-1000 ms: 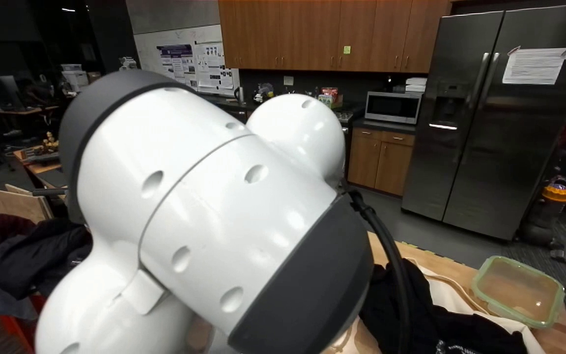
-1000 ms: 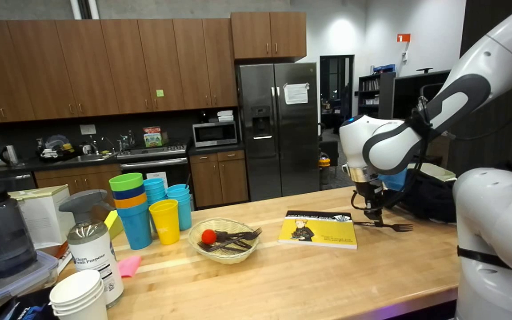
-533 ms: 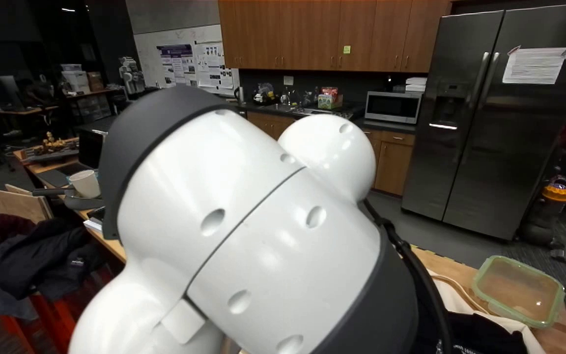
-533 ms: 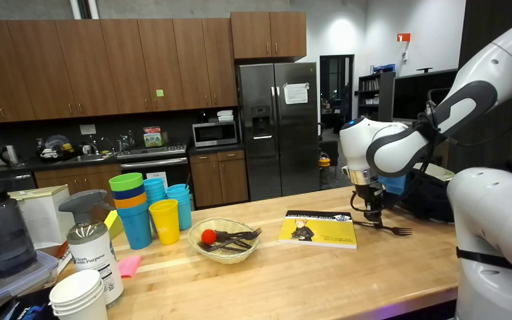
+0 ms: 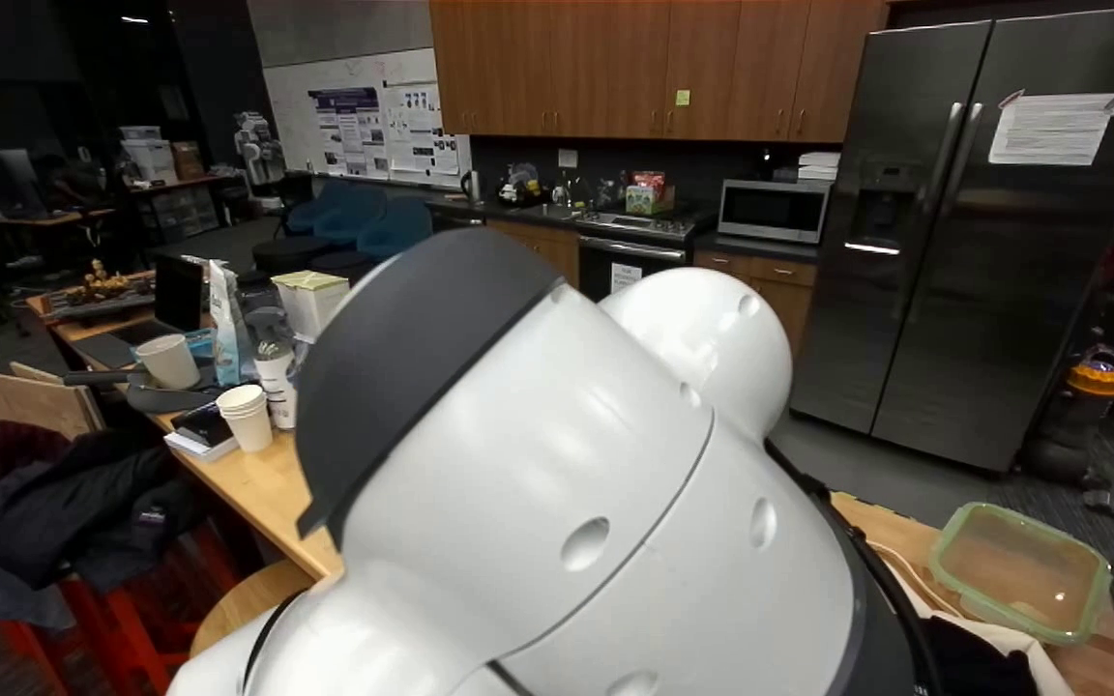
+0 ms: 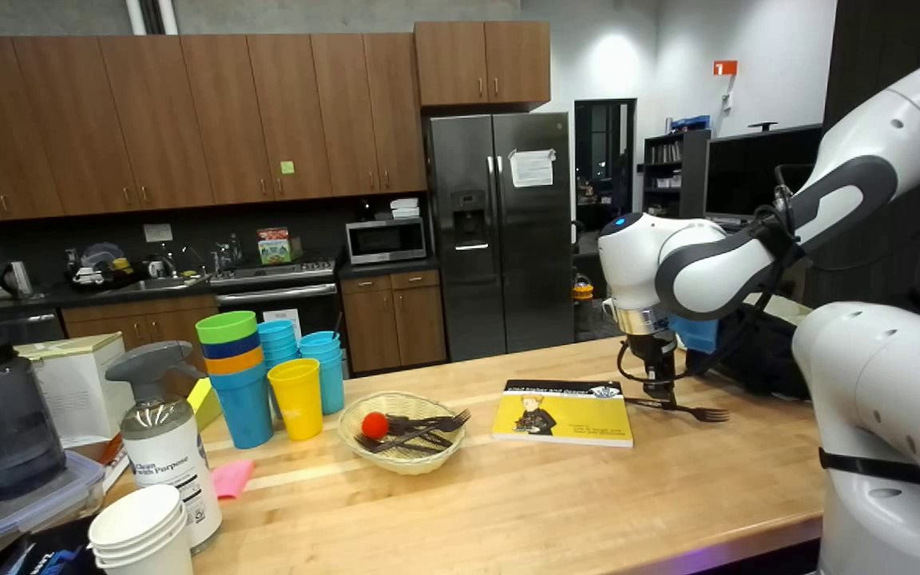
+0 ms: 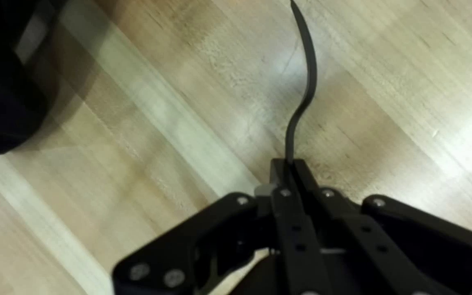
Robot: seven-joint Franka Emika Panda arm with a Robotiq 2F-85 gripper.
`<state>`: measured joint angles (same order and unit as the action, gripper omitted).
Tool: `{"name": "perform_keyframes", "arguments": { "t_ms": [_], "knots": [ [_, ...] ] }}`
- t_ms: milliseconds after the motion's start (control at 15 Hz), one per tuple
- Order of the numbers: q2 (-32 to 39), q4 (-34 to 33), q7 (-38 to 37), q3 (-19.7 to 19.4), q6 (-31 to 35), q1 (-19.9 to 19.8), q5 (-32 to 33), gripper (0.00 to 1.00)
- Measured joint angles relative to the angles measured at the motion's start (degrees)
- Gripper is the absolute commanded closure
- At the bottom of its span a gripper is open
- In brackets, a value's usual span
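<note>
One claw (image 6: 659, 397) clamps one fork (image 6: 700, 412) well apart from the one basket (image 6: 406, 465), one yellow book (image 6: 584, 422) between them. The basket holds one red ball (image 6: 374, 425) and cutlery (image 6: 416, 436) too jumbled to count. Since half a second ago, claw, fork and book have all shifted slightly toward the basket.
</note>
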<state>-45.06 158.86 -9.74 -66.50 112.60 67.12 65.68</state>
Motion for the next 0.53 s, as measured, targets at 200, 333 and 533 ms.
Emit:
{"name": "perform_keyframes", "arguments": {
  "t_ms": [200, 333, 533],
  "knots": [
    [-2.33, -0.01, -2.2, 0.0, -2.39, 2.32, 1.22, 0.99],
    [-4.03, -0.01, -3.43, 0.0, -3.93, 3.72, 1.77, 0.99],
    [-6.7, -0.02, -4.74, 0.03, -6.17, 5.53, 2.15, 0.99]
  ]
}}
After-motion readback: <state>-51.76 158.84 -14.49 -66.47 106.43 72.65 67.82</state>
